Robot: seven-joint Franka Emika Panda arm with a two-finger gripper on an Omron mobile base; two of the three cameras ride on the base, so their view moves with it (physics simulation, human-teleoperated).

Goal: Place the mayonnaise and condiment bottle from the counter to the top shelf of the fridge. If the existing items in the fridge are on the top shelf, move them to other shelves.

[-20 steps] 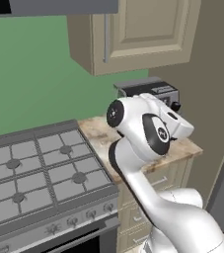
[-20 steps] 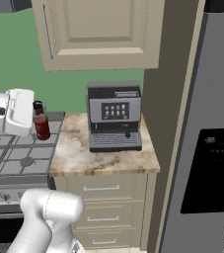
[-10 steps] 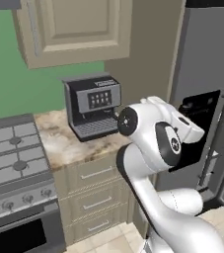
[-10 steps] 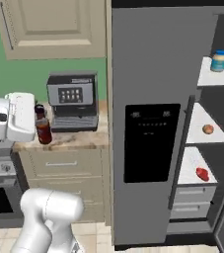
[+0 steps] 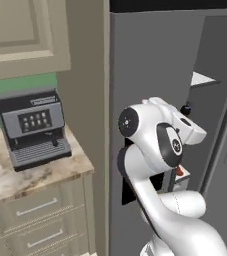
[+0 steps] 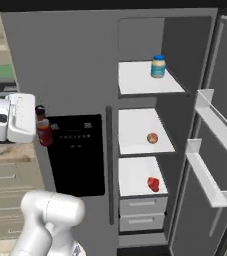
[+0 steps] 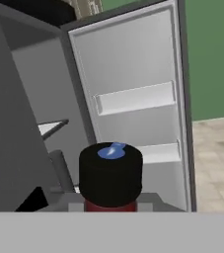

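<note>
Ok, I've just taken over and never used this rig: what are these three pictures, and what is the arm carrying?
A white robot arm on a driving base faces an open fridge. Two pictures come from cameras on the base, behind the arm to its left and right; the third looks along the gripper. The gripper is shut on the condiment bottle, red with a black cap, seen from above in the hand view. The mayonnaise already stands on the top shelf. Two small items, one brownish and one red, lie on the lower shelves. A coffee machine sits on the counter.

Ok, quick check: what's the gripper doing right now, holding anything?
Gripper: shut on the condiment bottle, the red one with a black cap, carried upright in front of the fridge.
</note>
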